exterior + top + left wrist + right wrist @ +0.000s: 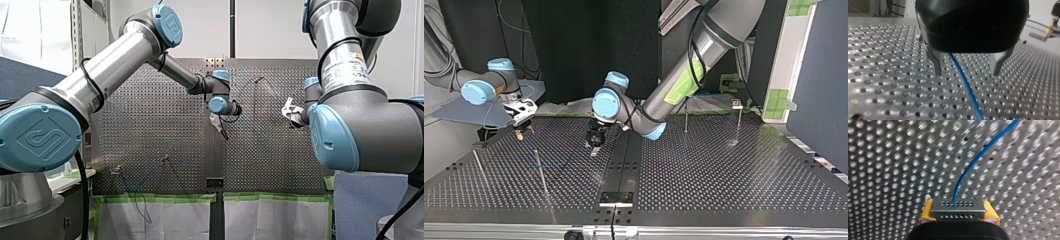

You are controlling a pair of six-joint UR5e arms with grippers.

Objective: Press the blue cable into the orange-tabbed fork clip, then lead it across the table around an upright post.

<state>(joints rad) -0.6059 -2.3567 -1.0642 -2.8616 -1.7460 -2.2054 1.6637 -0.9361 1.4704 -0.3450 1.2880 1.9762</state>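
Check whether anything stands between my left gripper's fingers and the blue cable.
Nothing visible does. In the left wrist view, the blue cable runs over the perforated table between my left gripper's open fingers, touching neither.

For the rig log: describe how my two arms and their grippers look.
My left arm and my right arm are silver tubes with grey joints, blue caps and black cables running along. The right bears a white label, the left a green patch. Left gripper: black body, metal fingers. Right gripper: yellow pads beside a perforated metal block.
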